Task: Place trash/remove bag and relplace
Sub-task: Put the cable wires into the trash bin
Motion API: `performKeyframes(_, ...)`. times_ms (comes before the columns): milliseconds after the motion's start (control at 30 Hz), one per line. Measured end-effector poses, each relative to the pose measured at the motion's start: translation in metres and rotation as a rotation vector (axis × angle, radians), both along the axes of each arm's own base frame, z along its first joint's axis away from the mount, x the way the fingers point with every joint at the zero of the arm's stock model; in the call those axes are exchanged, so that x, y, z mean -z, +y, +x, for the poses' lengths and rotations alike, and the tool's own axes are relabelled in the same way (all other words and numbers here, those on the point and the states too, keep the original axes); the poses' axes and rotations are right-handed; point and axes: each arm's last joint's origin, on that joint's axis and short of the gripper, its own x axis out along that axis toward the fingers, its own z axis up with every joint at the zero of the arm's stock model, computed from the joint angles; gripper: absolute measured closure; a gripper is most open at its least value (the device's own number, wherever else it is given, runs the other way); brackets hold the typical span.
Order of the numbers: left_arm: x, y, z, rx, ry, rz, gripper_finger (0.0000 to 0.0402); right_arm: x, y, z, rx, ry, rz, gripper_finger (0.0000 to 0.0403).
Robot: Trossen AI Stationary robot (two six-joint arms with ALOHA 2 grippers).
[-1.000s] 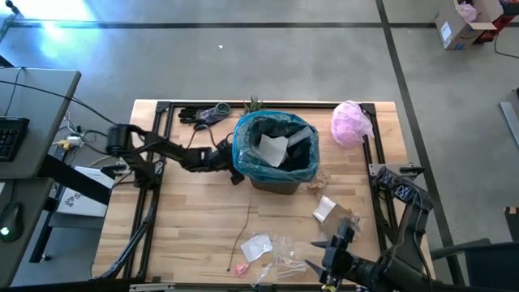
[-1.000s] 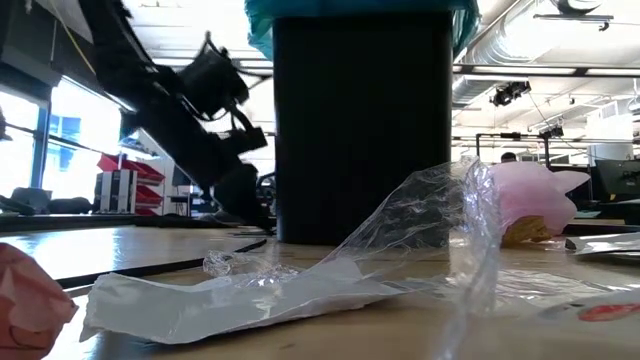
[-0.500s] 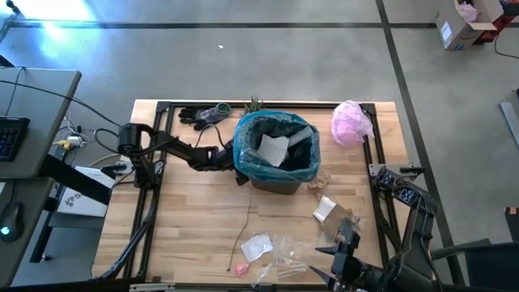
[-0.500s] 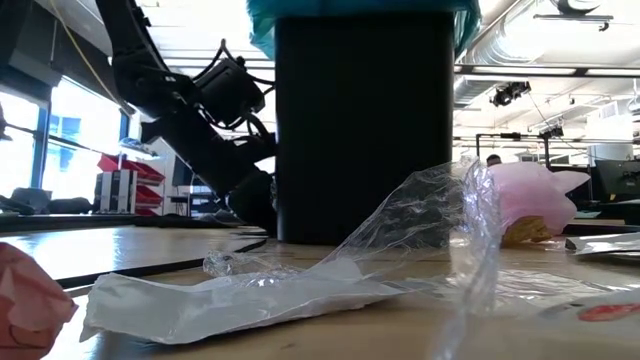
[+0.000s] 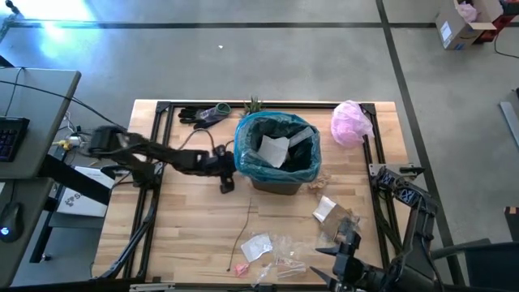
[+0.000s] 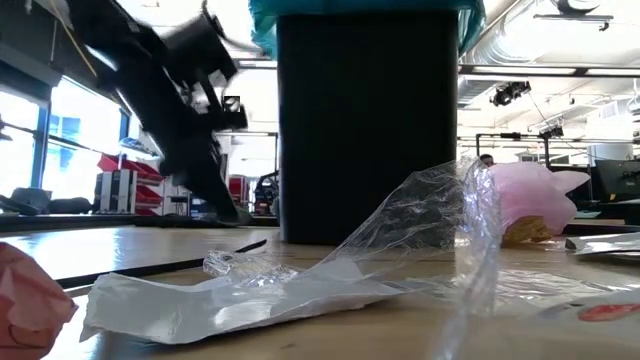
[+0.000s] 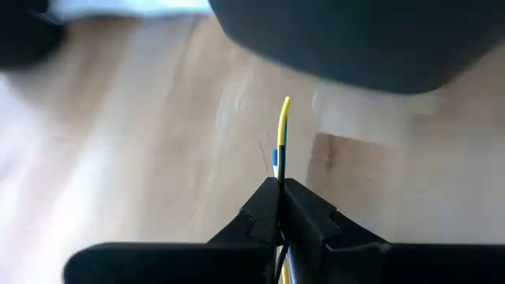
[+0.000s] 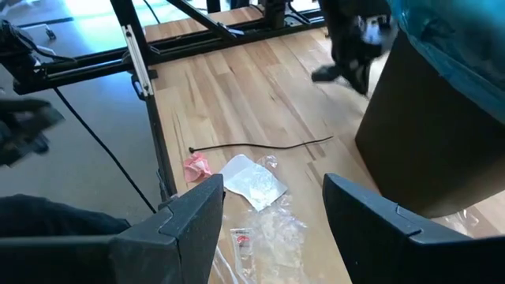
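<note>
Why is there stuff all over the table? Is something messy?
Yes. Wrappers and paper scraps lie scattered on the table's near edge, not in the bin. A thin dark strip lies loose there too.

left arm [image 5: 174,158]: dark, slim jointed links | right arm [image 5: 409,212]: dark, white-marked joint | fingers [image 8: 183,223]: black, blocky

The wooden table [image 5: 186,219] has a black metal frame [image 5: 159,146] on its top. On the wood stand a dark bin [image 5: 280,182], a pink bag [image 5: 350,123], dark gloves [image 5: 201,114] and a small green plant [image 5: 254,105]. Near the front edge lie white paper scraps [image 5: 256,246], clear wrappers [image 5: 293,250] and a thin black cable tie [image 5: 243,229].
</note>
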Motion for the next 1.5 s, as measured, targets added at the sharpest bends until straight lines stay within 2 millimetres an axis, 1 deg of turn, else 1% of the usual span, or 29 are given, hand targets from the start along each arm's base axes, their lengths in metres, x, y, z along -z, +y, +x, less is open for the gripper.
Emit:
performKeyframes(133, -0.029, -0.013, -0.019, -0.005, -0.024, 0.013, 0.0401, 0.0, 0.0, -0.001, -0.007, -0.004, -0.015, 0.0199)
performKeyframes(300, -0.064, -0.031, -0.041, 0.01, -0.16, -0.033, 0.0401, 0.0, 0.0, 0.0, -0.008, -0.006, -0.02, 0.0199)
performKeyframes(467, -0.094, -0.055, -0.058, 0.106, -0.316, -0.109, 0.0401, 0.002, 0.001, -0.001, -0.01, 0.013, -0.013, 0.0199)
performKeyframes(533, -0.108, -0.067, -0.062, 0.165, -0.367, -0.132, 0.0401, 0.008, 0.001, 0.0, -0.002, 0.029, -0.009, 0.0199)
performKeyframes(633, -0.135, -0.085, -0.066, 0.252, -0.448, -0.146, 0.0401, 0.021, 0.002, 0.0, 0.018, 0.077, -0.001, 0.0199)
performKeyframes(800, -0.185, -0.11, -0.065, 0.351, -0.573, -0.086, 0.0401, 0.048, 0.003, 0.0, 0.085, 0.126, 0.004, 0.0199)
performKeyframes(867, -0.204, -0.116, -0.061, 0.381, -0.609, -0.053, 0.0401, 0.057, 0.003, 0.0, 0.107, 0.133, 0.001, 0.0199)
performKeyframes(967, -0.227, -0.12, -0.049, 0.412, -0.627, 0.013, 0.0401, 0.069, 0.002, 0.003, 0.133, 0.136, 0.001, 0.0199)
performKeyframes(1033, -0.237, -0.119, -0.038, 0.421, -0.596, 0.072, 0.0401, 0.077, 0.002, 0.005, 0.141, 0.148, 0.0, 0.0199)
performKeyframes(1100, -0.244, -0.115, -0.027, 0.425, -0.517, 0.132, 0.0401, 0.083, 0.002, 0.006, 0.144, 0.155, 0.001, 0.0199)
performKeyframes(1233, -0.253, -0.102, 0.003, 0.432, -0.374, 0.198, 0.0401, 0.092, 0.002, 0.009, 0.152, 0.152, 0.01, 0.0199)
performKeyframes(1400, -0.274, -0.079, 0.036, 0.449, -0.374, 0.255, 0.0401, 0.099, 0.002, 0.012, 0.157, 0.132, 0.009, 0.0199)
performKeyframes(1500, -0.284, -0.057, 0.052, 0.434, -0.367, 0.295, 0.0401, 0.099, 0.002, 0.013, 0.158, 0.1, -0.005, 0.0199)
